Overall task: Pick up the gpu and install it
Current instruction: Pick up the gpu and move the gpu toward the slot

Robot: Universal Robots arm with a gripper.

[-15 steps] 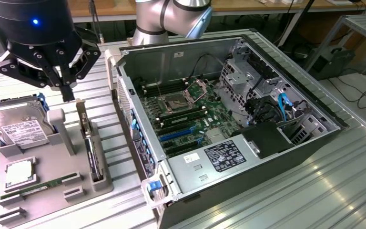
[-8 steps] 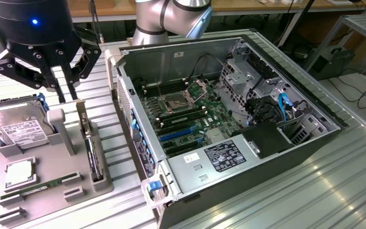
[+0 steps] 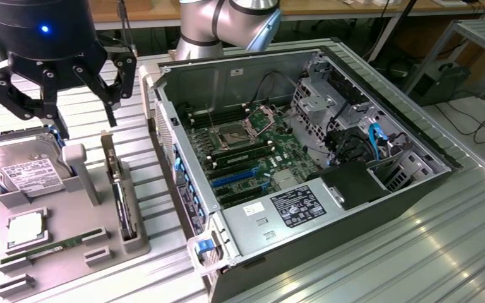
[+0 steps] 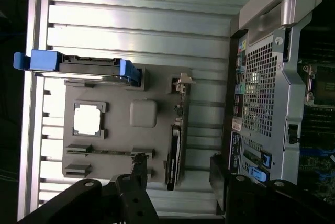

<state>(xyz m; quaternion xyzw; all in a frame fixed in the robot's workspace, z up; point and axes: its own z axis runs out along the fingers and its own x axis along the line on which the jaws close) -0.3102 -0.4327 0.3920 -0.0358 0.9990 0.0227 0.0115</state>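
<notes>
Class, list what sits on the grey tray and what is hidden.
The grey tray holds a hard drive, a processor chip, a memory stick and the gpu on edge; slots hide the gpu's and drive's lower edges.

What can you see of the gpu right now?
The gpu is a thin dark card standing on its long edge in a slot of the grey holder tray. A pale metal bracket rises at one end. Seen edge-on, its faces are mostly hidden. Only the tray touches it; the open pincer hovers above, apart from it.
</notes>
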